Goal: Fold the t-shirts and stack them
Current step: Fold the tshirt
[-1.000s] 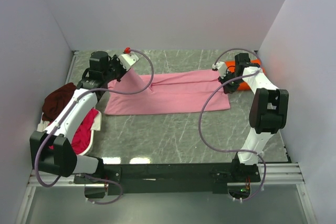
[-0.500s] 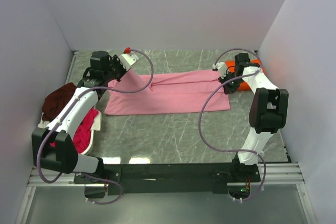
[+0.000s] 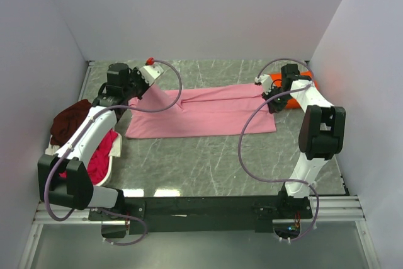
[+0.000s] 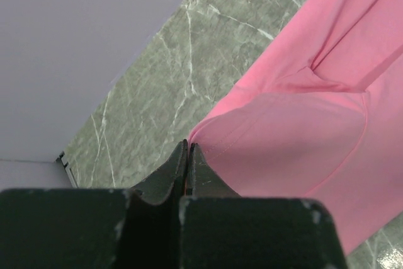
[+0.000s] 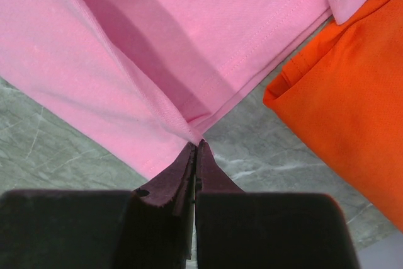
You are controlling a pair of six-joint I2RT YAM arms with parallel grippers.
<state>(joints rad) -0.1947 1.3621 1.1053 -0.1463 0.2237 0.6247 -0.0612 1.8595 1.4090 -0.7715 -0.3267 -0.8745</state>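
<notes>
A light pink t-shirt (image 3: 201, 113) lies spread across the middle of the marble table, folded lengthwise. My left gripper (image 3: 146, 86) is shut on its far left corner and holds that corner up off the table; the left wrist view shows the jaws (image 4: 188, 145) pinched on the pink hem (image 4: 296, 124). My right gripper (image 3: 270, 95) is shut on the middle of the shirt's right edge, low over the table, with the pinched pink fold (image 5: 157, 61) right at its tips (image 5: 197, 143). A bright orange t-shirt (image 5: 352, 105) lies folded just to the right (image 3: 277, 80).
A white basket (image 3: 115, 150) stands at the table's left edge, holding a dark maroon shirt (image 3: 68, 121) and a magenta-red shirt (image 3: 101, 159). White walls close in the back and both sides. Purple cables loop off both arms over the table.
My left gripper has shifted slightly left with the raised pink corner. The right arm has not visibly moved.
</notes>
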